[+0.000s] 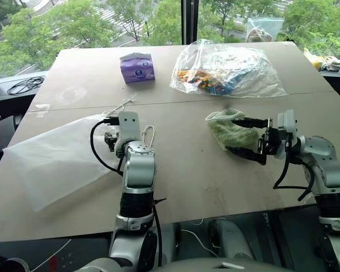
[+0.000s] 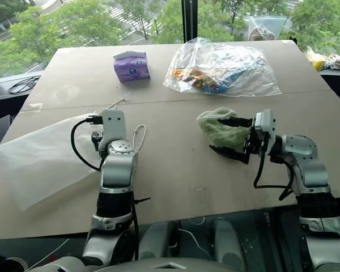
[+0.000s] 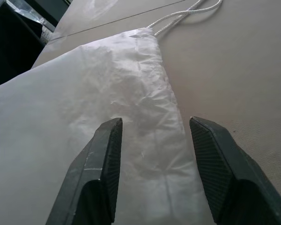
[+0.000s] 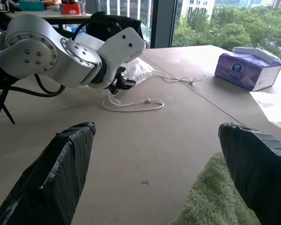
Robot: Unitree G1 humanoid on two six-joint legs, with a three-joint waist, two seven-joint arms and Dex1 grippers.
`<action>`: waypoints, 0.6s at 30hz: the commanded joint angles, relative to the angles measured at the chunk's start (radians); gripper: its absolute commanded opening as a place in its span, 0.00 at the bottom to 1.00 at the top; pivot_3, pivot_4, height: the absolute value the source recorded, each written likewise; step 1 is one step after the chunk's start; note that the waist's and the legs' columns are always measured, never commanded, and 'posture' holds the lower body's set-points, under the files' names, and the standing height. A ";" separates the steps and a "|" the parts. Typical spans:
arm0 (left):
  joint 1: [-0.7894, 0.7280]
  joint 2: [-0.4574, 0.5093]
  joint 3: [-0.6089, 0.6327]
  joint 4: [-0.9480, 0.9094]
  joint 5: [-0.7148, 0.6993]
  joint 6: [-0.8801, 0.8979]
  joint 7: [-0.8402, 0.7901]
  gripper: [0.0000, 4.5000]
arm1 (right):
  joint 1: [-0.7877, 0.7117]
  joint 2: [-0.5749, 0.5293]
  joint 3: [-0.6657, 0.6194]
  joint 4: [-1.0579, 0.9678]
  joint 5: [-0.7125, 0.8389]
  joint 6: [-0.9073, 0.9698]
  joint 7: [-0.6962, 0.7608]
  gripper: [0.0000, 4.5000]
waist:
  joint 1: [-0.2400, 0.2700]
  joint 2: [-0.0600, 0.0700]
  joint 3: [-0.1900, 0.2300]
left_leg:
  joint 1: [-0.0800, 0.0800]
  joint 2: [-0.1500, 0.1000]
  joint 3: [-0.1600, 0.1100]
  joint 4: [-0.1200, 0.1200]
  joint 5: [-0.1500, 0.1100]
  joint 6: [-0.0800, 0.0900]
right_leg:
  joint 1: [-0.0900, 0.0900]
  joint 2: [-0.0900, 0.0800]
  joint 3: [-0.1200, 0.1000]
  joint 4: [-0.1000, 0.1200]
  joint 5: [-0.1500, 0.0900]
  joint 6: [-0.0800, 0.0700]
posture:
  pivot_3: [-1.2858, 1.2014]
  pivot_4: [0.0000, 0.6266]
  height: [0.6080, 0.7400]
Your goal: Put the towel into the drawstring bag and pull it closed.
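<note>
Windows with green treetops stand behind a brown desk (image 1: 192, 170) whose two boards meet along a seam. Left tool (image 3: 154, 154): fingers apart, nothing between them, poised over the mouth edge of the drawstring bag (image 1: 56, 158), which lies flat and empty on the desk beneath and ahead of this tool. The far corner of the bag's mouth lies beyond the fingertips, and from it the white cord (image 3: 178, 18) trails off across the bare board; a second loop of cord (image 1: 149, 135) lies just beside the tool's wrist.

Right tool (image 1: 246, 139): fingers spread wide and pointing sideways toward the other arm, bracketing the towel (image 1: 229, 131), which sits between them with one finger above and one below; whether the pads press the cloth cannot be told. Beyond both tools, well apart, rest a purple tissue pack (image 1: 137, 68) and a clear plastic bag (image 1: 226, 71) of colourful items.

Handling, as judged: the towel looks light, soft and compressible, so a pinch through the thick middle of the bundle should hold better than one at a loose edge, which may unroll. The bag seems thin, limp and rather slick; its two layers probably cling, so a grip on a single layer at the mouth hem would be needed to open it, and the cord offers the firmest hold for closing.
</note>
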 commanded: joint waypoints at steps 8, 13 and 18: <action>0.024 0.008 -0.002 -0.061 0.059 -0.046 -0.001 0.01 | -0.005 0.000 -0.022 0.000 0.004 -0.020 -0.010 1.00 | 0.001 0.000 0.000 | 0.000 0.000 0.000 0.000 0.000 0.000 | 0.000 0.000 0.000 0.000 0.000 0.000 | 0.52 0.24 1.00; 0.042 0.078 -0.089 -0.056 0.087 -0.152 -0.048 0.01 | -0.009 0.005 -0.020 0.001 0.002 -0.021 -0.019 1.00 | 0.000 0.000 0.000 | 0.000 0.000 0.000 0.000 0.000 0.000 | 0.000 0.000 0.000 0.001 0.000 0.000 | 0.52 0.24 1.00; 0.074 0.228 -0.292 -0.066 0.145 -0.333 -0.191 0.01 | -0.005 0.010 -0.020 -0.006 0.002 -0.023 -0.030 1.00 | 0.002 0.000 0.000 | 0.000 0.000 0.000 0.000 0.000 0.000 | 0.000 -0.004 0.003 0.001 -0.002 -0.004 | 0.52 0.24 1.00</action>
